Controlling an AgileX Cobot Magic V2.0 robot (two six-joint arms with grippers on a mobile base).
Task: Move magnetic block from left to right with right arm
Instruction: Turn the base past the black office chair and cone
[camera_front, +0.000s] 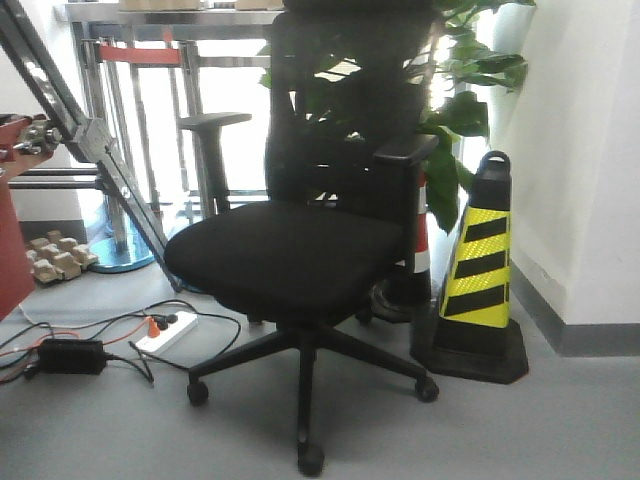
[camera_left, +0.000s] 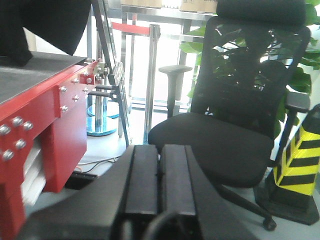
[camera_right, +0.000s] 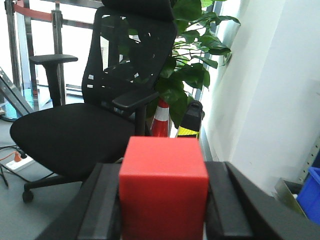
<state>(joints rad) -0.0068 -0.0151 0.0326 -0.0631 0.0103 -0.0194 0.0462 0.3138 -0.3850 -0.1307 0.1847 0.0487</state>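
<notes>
Grips the magnetic block (camera_right: 163, 187) squarely between the fingers (camera_right: 102, 205) of the right arm (camera_right: 163, 167), flat on opposite faces, likely for a steady carry, chair (camera_right: 75, 135) ahead, no desk in that view; leaves the left arm (camera_left: 160, 172) with fingers (camera_left: 142, 180) pressed together, idle beside the red desk (camera_left: 45, 110).

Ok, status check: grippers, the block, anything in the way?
Right gripper: jaws shut on magnetic block, block held off any surface. Left gripper: jaws shut, empty. Office chair ahead, apart from both arms.
</notes>
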